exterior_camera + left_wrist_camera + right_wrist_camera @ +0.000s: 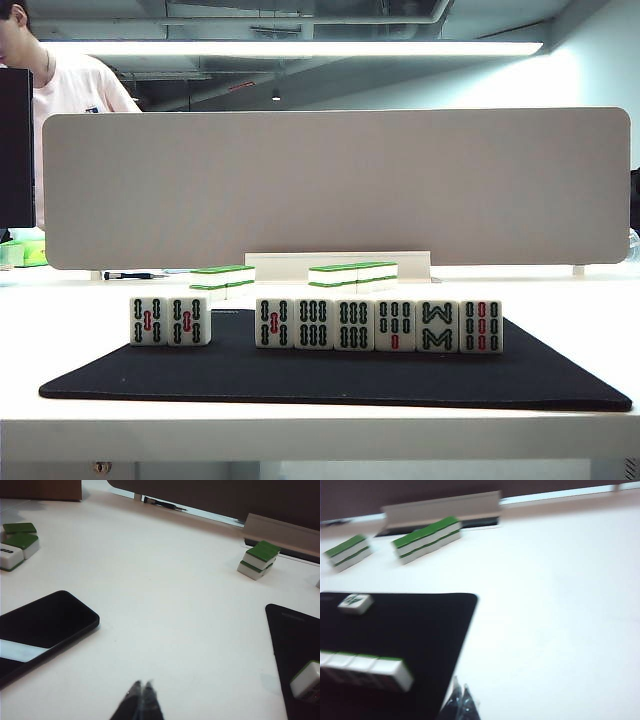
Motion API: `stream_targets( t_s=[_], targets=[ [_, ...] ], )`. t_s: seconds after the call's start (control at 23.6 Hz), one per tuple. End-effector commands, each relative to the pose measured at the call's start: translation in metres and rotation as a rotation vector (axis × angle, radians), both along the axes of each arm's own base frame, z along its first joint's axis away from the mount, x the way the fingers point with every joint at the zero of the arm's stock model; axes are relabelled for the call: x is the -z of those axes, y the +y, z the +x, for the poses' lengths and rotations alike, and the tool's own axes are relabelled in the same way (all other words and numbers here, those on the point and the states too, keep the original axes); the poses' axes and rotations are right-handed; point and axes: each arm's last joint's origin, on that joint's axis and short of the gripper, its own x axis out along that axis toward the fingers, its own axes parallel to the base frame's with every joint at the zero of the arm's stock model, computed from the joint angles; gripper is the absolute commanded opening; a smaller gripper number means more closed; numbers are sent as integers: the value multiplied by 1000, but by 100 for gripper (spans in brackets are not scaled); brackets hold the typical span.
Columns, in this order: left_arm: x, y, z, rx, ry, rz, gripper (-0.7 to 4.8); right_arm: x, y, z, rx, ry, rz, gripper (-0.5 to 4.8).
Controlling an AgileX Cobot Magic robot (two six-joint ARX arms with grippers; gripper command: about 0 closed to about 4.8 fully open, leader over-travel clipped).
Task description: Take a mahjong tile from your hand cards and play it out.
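1. In the exterior view neither arm shows; the hand cards (315, 324) stand upright along the near part of the black mat (330, 385), faces to the camera: two tiles at the left, a gap, then six more in a touching row.

2. The left gripper (142, 686) shows only as two dark fingertips at the 6 o'clock edge of its wrist view, pressed together with no gap and holding nothing.

3. It hangs low over bare white table (165, 595), pointing out across the surface at a shallow angle. A black phone (42, 630) lies at about 9 o'clock of the tips, well apart from them.

4. A two-high stack of green-backed tiles (259, 560) sits at about 1 o'clock, and more green-backed tiles (17, 545) lie at 10 o'clock; the end of the left pair of hand cards stands on the mat at 3 o'clock.

5. The right gripper (462, 692) likewise shows as dark fingertips at the 6 o'clock edge of its blurred wrist view, jaws closed tight and empty.

6. It is poised just off the mat's right edge, over the white table, aimed low and forward.

7. The mahjong tile (355, 603) lies face up on the mat at about 10 o'clock of the right gripper, well apart from it; its dark green figure is too blurred to read.

8. The hand cards' green backs run in a row at 9 o'clock, near the tips.

9. Beyond the mat, two stacked rows of green-backed tiles (427, 539) lie before a pale rail (442, 507).
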Motion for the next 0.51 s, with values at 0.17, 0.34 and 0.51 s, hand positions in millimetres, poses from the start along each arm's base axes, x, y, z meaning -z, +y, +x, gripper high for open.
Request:
stream_targets(
  t_s=[0.17,0.34,0.51],
  targets=[
    [1,0,0,6,10,1,-5,17,-6,-4,116,-74,-11,-1],
    [1,0,0,6,10,1,-5,35,-9,-6,166,-127,0,-1],
    [1,0,0,6,10,1,-5,41,-10,-6,178,-139,-1,-1]
  ],
)
